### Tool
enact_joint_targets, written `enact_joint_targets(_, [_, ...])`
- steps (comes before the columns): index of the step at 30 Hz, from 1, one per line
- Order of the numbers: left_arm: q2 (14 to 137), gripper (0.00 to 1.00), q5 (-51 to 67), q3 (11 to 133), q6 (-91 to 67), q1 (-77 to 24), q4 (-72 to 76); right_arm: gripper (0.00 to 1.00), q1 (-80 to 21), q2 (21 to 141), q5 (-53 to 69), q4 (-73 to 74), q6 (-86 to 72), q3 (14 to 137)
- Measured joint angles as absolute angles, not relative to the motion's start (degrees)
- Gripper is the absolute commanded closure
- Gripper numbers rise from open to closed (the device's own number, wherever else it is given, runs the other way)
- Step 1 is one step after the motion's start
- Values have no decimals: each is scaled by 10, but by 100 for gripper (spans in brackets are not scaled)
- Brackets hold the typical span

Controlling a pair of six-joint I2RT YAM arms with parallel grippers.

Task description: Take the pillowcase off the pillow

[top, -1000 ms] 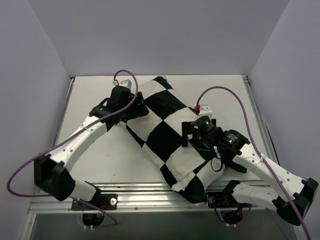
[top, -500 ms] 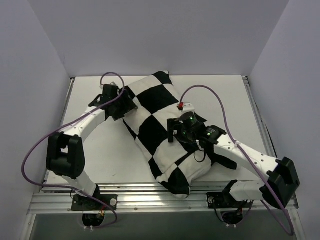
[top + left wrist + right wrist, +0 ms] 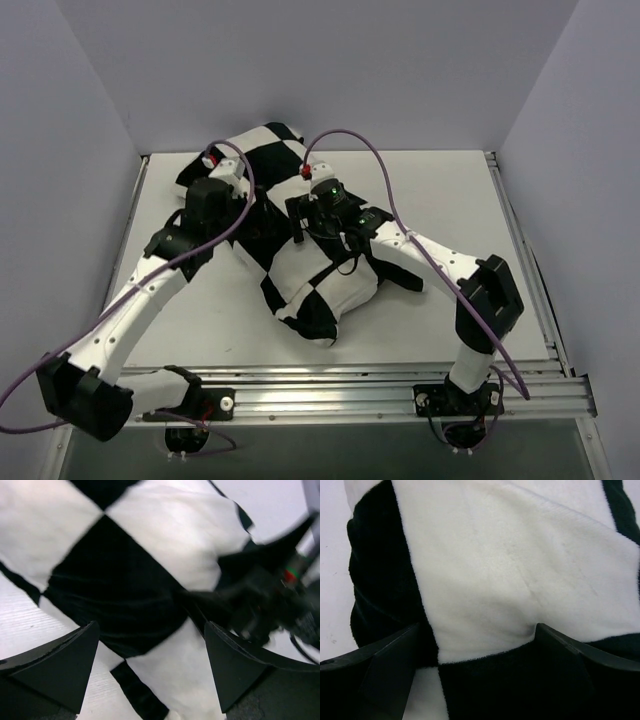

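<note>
The black and white checkered pillowcase lies diagonally on the table, from the back left corner toward the middle front, plump and filled. The white pillow is hidden inside it. My left gripper is open at the case's left side; in the left wrist view its jaws stand wide, with the checkered fabric just beyond them. My right gripper is open on top of the case, and the left wrist view shows it too. In the right wrist view its fingers press into the fabric.
The white table is walled at the back and both sides. A metal rail runs along the front edge. The purple cables arch over the case.
My right arm has swung left and toward the back. The filled pillowcase has moved with it, from the front right edge toward the back left corner.
</note>
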State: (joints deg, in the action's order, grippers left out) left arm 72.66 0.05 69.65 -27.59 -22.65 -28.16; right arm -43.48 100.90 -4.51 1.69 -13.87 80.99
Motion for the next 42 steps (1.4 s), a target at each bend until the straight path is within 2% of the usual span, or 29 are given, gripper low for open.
enact_joint_targets(4, [667, 5, -9, 660, -234, -311, -281, 7, -433, 960, -62, 34, -140, 791])
enact_joint_targets(7, [656, 2, -21, 636, -204, -361, -281, 6, -424, 875, -91, 60, -157, 739])
enact_joint_targets(15, [678, 0, -53, 627, -121, -486, -269, 8, -394, 618, -130, 127, -241, 595])
enact_joint_targets(20, [724, 0, -69, 640, -85, -526, -263, 10, -394, 547, -103, 132, -290, 513])
enact_joint_targets(24, [753, 0, -85, 655, -69, -532, -263, 14, -393, 561, -67, 112, -315, 450])
enact_joint_targets(30, [773, 0, -100, 686, -52, -532, -262, 15, -369, 625, -33, 54, -322, 407])
enact_joint_targets(39, [824, 0, -103, 735, -37, -532, -259, 16, -174, 720, 27, -30, -317, 408])
enact_joint_targets(42, [847, 0, -102, 762, -35, -532, -263, 16, -140, 748, 32, -45, -313, 430])
